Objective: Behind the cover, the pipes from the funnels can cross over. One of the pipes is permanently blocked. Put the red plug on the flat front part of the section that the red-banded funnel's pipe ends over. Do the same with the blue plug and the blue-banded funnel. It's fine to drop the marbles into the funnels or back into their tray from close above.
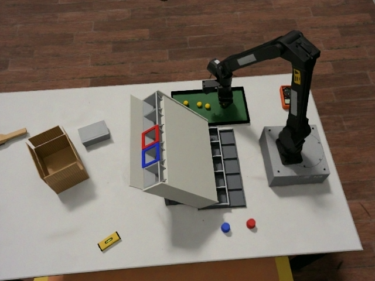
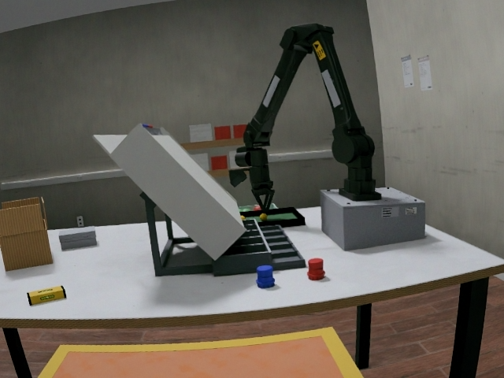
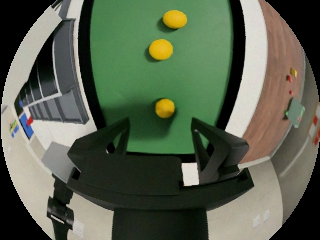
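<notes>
My gripper point(image 1: 224, 103) is open and hangs low over the green marble tray point(image 1: 211, 104), with nothing between its fingers. In the wrist view the open fingers frame the nearest yellow marble point(image 3: 164, 108), which lies on the green felt just ahead of the fingertips. Several yellow marbles lie in a row on the tray point(image 3: 175, 19). The red-banded funnel point(image 1: 150, 137) and the blue-banded funnel point(image 1: 150, 154) sit at the top of the sloped white cover point(image 1: 184, 154). The red plug point(image 1: 251, 223) and the blue plug point(image 1: 225, 227) stand on the table in front of the grey sections point(image 1: 229, 166).
The arm's grey base block point(image 1: 293, 157) stands to the right of the sections. An orange device point(image 1: 285, 96) lies behind it. On the left are a cardboard box point(image 1: 55, 158), a grey block point(image 1: 93, 132), a wooden handle point(image 1: 12, 134) and a yellow level point(image 1: 109, 240).
</notes>
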{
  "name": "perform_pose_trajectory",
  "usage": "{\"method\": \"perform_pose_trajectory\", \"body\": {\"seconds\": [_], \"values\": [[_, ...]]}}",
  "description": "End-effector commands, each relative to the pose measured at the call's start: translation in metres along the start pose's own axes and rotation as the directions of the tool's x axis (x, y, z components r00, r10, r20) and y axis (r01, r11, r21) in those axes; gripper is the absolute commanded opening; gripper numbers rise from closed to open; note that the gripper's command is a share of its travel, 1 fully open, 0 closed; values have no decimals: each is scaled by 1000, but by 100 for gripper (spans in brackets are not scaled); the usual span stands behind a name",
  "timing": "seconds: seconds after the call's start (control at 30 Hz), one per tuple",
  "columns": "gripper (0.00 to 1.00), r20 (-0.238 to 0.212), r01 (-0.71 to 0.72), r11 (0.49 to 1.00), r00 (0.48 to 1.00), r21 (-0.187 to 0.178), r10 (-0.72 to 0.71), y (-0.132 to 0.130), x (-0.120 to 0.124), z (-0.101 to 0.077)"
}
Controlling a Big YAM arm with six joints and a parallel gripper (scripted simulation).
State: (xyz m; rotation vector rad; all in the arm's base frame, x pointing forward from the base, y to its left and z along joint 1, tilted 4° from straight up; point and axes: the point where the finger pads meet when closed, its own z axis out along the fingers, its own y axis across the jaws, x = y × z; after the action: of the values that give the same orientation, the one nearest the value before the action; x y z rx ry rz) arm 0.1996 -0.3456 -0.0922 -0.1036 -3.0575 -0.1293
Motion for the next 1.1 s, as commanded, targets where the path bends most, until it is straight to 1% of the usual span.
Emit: {"method": "perform_pose_trajectory", "body": {"seconds": [0.0,0.07,0.57,1.07], "values": [[80,11,3,1000,1000,15,-3,-17,-15,-9],[80,11,3,1000,1000,15,-3,-17,-15,-9],[80,31,-6,999,1000,51,5,-20,-17,-6],[80,24,-3,999,1000,35,2,-17,-17,-3]]}}
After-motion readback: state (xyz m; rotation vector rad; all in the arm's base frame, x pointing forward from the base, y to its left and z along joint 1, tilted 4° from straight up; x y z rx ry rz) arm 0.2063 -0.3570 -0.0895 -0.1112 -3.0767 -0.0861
